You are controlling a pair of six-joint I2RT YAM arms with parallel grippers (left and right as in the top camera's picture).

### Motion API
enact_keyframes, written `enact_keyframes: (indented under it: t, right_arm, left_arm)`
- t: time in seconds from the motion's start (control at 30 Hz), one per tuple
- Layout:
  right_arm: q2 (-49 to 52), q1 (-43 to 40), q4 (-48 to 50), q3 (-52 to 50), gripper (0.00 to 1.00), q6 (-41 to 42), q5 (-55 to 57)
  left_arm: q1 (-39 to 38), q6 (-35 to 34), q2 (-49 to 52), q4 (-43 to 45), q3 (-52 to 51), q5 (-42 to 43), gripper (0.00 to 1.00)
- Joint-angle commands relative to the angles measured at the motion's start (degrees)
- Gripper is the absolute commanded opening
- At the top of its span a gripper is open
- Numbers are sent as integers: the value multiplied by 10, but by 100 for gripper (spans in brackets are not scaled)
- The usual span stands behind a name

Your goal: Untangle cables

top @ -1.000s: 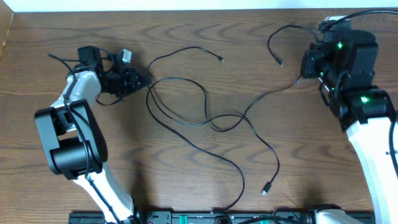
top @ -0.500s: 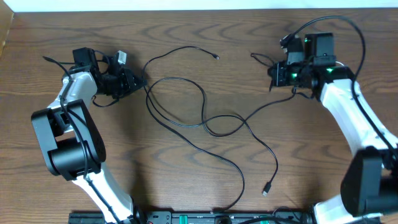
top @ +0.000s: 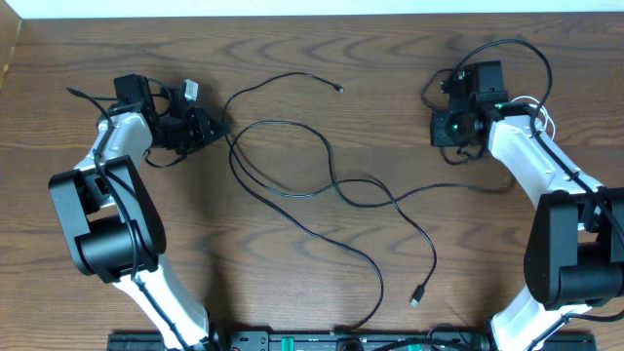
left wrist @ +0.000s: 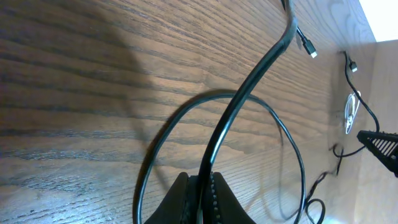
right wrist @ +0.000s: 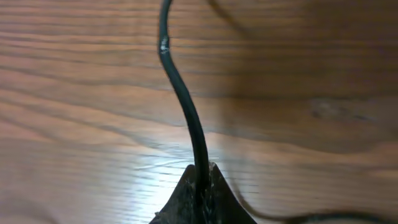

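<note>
Two thin black cables lie looped across the wooden table and cross near the middle point(top: 343, 191). One has a plug at the back point(top: 338, 89); the other ends in a plug near the front point(top: 416, 297). My left gripper point(top: 216, 130) is shut on a black cable point(left wrist: 249, 93) at the left; the wrist view shows the jaws point(left wrist: 202, 186) closed on it. My right gripper point(top: 450, 142) at the back right is shut on a black cable point(right wrist: 180, 93), which runs out from its jaws point(right wrist: 200, 177). A thin white cord point(left wrist: 350, 112) shows far off in the left wrist view.
Both arm bases stand at the front corners, left point(top: 107, 234) and right point(top: 570, 253). A thicker black cable point(top: 517, 44) arcs over the right arm. The table's back edge point(top: 292, 14) meets a white wall. A black rail point(top: 292, 341) runs along the front.
My right gripper came down toward the table and the cable it holds now trails lower, across the table's right middle. The left arm has not moved.
</note>
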Motion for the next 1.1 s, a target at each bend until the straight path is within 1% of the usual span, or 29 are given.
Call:
enact_keyframes:
  t: [0.0,0.07,0.1,0.13,0.17,0.23,0.27,0.3,0.37,0.4,0.47,0.67,0.73,0.77,0.83,0.87,0.9,1.0,1.07]
  right_arm:
    - [7,3,-1,1,11,7,41]
    - [7,4,2,1,16,7,32]
    - [7,6,3,1,24,7,32]
    - [7,7,3,1,37,7,32]
    - [7,9,4,1,54,7,32]
    - [7,9,8,1,71,7,32]
    - [7,9,10,1,75,7,30]
    - [7,9,10,1,77,7,24]
    - [7,10,16,1,77,7,-17]
    - [7,15,24,1,74,7,-50]
    - [10,27,42,1,73,7,-87]
    - [10,96,103,1,73,7,-96]
    - [10,120,124,1,71,7,-95]
    - [11,135,135,1,69,7,-94]
    - [17,153,153,1,61,7,-94]
    - [24,166,165,1,55,7,-94]
    - [31,175,173,1,52,7,-94]
    - [72,213,196,1,49,14,-94]
    - [105,233,210,1,49,42,-94]
  left_arm:
    - [-1,1,5,0,6,3,8]
    - [-1,1,5,0,6,3,8]
    - [-1,1,5,0,6,3,8]
    - [-1,1,5,0,6,3,8]
    - [-1,1,5,0,6,3,9]
    - [-1,1,5,0,6,3,8]
    - [-1,1,5,0,6,3,8]
    - [-1,1,5,0,6,3,9]
    - [-1,1,5,0,6,3,8]
    - [-1,1,5,1,6,3,8]
    - [-1,1,5,1,6,3,8]
    - [-1,1,5,1,6,3,8]
    - [-1,1,5,1,6,3,8]
    - [-1,1,5,1,6,3,8]
    - [-1,1,5,1,6,3,8]
    - [-1,1,5,1,6,3,9]
    - [-1,1,5,1,6,3,9]
    - [-1,1,5,1,6,3,8]
    - [-1,1,5,1,6,3,8]
